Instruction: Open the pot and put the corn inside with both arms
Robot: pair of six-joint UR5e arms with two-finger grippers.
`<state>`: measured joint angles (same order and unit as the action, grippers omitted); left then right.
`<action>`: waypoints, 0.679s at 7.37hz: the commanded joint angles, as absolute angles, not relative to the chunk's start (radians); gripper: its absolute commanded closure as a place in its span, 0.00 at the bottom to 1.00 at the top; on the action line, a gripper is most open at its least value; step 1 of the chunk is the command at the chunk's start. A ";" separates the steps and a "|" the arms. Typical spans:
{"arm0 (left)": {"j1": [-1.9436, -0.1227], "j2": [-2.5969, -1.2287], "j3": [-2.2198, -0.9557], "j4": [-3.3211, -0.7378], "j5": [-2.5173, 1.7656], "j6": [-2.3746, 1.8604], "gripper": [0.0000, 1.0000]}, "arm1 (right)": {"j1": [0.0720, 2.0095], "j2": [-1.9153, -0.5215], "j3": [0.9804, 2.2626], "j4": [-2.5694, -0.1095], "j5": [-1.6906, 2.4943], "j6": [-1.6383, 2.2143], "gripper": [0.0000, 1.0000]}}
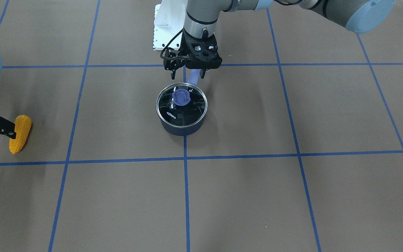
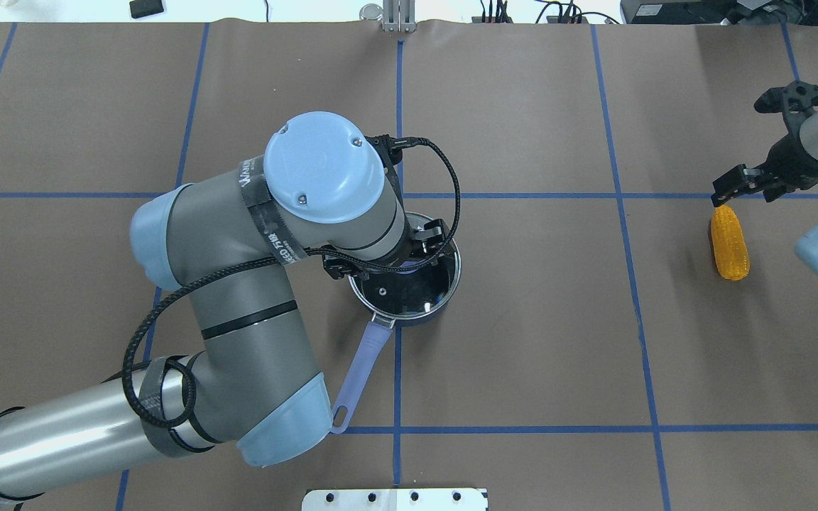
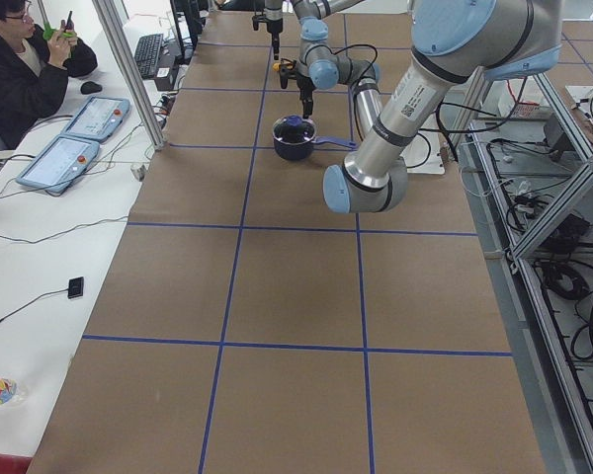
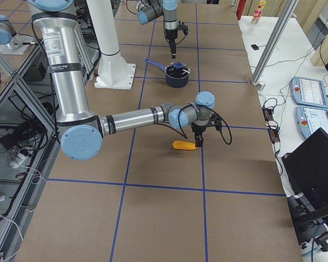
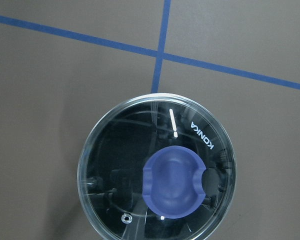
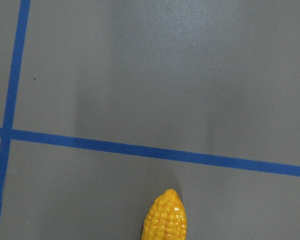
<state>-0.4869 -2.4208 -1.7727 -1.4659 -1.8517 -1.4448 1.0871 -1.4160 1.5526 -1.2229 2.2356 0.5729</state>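
Observation:
A dark blue pot (image 1: 182, 126) with a glass lid (image 1: 173, 113) and a blue knob (image 1: 181, 97) stands mid-table, lid on. Its long blue handle (image 2: 359, 369) points toward the robot. My left gripper (image 1: 188, 74) is open and empty, hovering above the pot's robot-side rim. The left wrist view looks straight down on the lid (image 5: 115, 170) and knob (image 5: 173, 187). The orange-yellow corn (image 1: 20, 133) lies flat far to my right. My right gripper (image 2: 748, 186) is open and empty, just above the corn's (image 2: 728, 241) far end. Only the corn's tip (image 6: 165, 217) shows in the right wrist view.
Blue tape lines grid the brown table. The white base pedestal (image 1: 163, 28) stands behind the pot. My left arm's elbow (image 2: 238, 298) hangs over the table beside the pot handle. An operator (image 3: 20, 79) and control tablets (image 3: 59, 163) sit along the far side.

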 commanded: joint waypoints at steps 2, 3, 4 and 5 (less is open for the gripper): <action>-0.485 -2.444 -1.723 -1.468 -1.848 -1.439 0.03 | 1.063 -1.433 1.543 -1.170 2.230 0.614 0.00; -0.485 -2.447 -1.704 -1.471 -1.848 -1.436 0.03 | 1.058 -1.433 1.543 -1.170 2.229 0.614 0.00; -0.485 -2.450 -1.689 -1.476 -1.839 -1.431 0.03 | 1.058 -1.433 1.542 -1.170 2.229 0.614 0.00; -0.485 -2.457 -1.678 -1.477 -1.827 -1.430 0.03 | 1.058 -1.433 1.543 -1.170 2.229 0.614 0.00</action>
<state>-0.4848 -2.4500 -1.6944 -1.4741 -1.8394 -1.4329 1.0594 -1.4323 1.5427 -1.1708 2.2292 0.6134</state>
